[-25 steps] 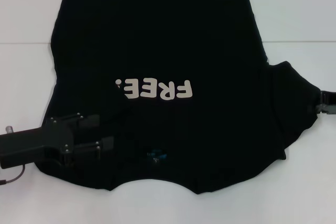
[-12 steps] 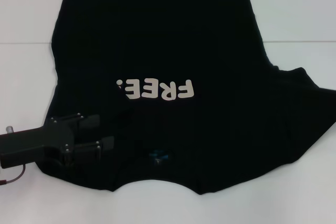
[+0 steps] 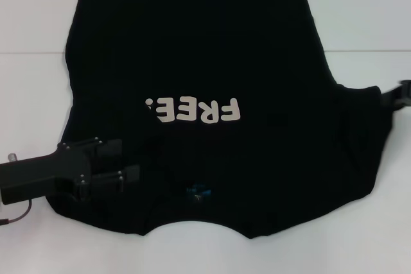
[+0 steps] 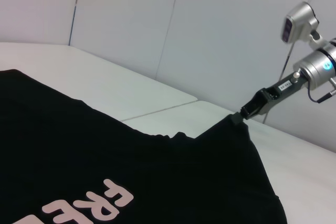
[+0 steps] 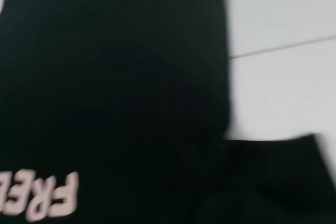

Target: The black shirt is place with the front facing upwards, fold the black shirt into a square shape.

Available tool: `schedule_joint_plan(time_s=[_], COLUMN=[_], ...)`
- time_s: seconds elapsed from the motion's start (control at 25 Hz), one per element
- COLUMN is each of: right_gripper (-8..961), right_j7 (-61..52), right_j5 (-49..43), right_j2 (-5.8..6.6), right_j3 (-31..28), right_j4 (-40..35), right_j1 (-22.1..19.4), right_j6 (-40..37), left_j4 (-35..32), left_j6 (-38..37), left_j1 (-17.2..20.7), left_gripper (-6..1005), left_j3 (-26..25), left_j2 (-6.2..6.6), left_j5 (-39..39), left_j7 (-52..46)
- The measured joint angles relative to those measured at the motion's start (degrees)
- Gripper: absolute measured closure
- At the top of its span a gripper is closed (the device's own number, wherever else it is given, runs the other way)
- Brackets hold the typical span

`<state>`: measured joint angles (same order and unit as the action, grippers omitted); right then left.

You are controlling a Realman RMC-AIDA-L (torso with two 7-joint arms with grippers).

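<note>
The black shirt (image 3: 205,49) lies front up on the white table (image 3: 32,17), its off-white "FREE!" print (image 3: 196,110) mid-chest and a small blue neck label (image 3: 196,192) near the front edge. My right gripper (image 3: 399,92) at the far right is shut on the tip of the right sleeve (image 3: 359,120). In the left wrist view that right gripper (image 4: 247,113) holds the sleeve corner raised off the table. My left gripper (image 3: 127,161) rests over the shirt's near left shoulder, its fingers apart with nothing clearly between them. The right wrist view shows the shirt (image 5: 115,103), the print (image 5: 42,195) and bare table beside them.
Bare white table surrounds the shirt on the left (image 3: 26,94), on the right (image 3: 366,17) and along the front edge (image 3: 289,255). A seam line crosses the table (image 3: 359,51). White wall panels (image 4: 157,19) stand behind.
My right gripper has carried the right sleeve tip up and farther back; the sleeve now stands raised and drawn in from its stretched-out spread. The left gripper has not moved.
</note>
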<state>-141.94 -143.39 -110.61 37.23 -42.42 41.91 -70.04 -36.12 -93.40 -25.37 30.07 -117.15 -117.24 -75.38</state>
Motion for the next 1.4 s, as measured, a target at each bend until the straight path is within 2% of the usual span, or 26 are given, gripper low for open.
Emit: schedule_joint_plan(time_s=[0.28, 0.44, 0.68, 0.8, 0.92, 1.0, 1.08, 1.16, 1.2, 1.28, 1.4], right_gripper=[933, 932, 715, 610, 490, 391, 292, 256, 239, 203, 149], right_j7=[-0.3, 0.9, 11.3, 12.2, 8.6, 4.8, 1.3, -1.6, -3.0, -4.8, -6.5], right_j5=[-0.2, -0.1, 3.2, 4.6, 4.5, 4.4, 4.4, 4.4, 4.3, 4.2, 3.4], right_j2=[-3.13, -4.71, -7.42, -7.52, -5.99, -3.51, -0.54, 2.03, 2.84, 3.6, 3.73], right_j3=[9.0, 12.0, 12.5, 11.4, 8.5, 7.4, 7.2, 7.2, 7.2, 7.3, 7.6], right_j4=[0.1, 0.4, 0.5, 0.7, 0.9, 2.1, 4.0, 5.6, 6.0, 6.1, 6.1], right_j1=[5.3, 6.9, 7.4, 6.7, 5.3, 4.4, 4.1, 4.1, 4.0, 3.9, 4.1], right_j6=[2.3, 3.4, 3.2, 3.8, 4.5, 3.7, 2.4, 0.8, 0.6, 0.2, 0.5], left_j4=[0.2, 0.5, 0.7, 0.7, 0.7, 0.7, 0.7, 0.7, 0.7, 0.7, 0.7], left_j6=[0.1, 0.1, 0.2, 0.2, 0.1, 0.0, 0.0, 0.0, 0.0, -0.1, -0.3], left_j1=[0.0, 0.1, 0.2, 0.3, 0.3, 0.4, 0.4, 0.4, 0.4, 0.4, 0.3], left_gripper=[234, 234, 235, 235, 235, 235, 235, 234, 234, 234, 234], left_j3=[0.0, 0.0, 0.0, 0.0, 0.0, 0.0, 0.0, 0.0, 0.0, 0.0, 0.0], left_j2=[0.0, 0.0, 0.0, 0.0, -0.01, 0.01, 0.06, 0.11, 0.11, 0.17, 0.14], left_j5=[0.0, 0.0, 0.0, 0.0, 0.0, 0.0, 0.0, 0.0, 0.0, 0.0, 0.0], left_j7=[0.0, 0.0, 0.0, -0.2, -0.7, -0.8, -0.8, -0.8, -0.8, -0.8, -0.8])
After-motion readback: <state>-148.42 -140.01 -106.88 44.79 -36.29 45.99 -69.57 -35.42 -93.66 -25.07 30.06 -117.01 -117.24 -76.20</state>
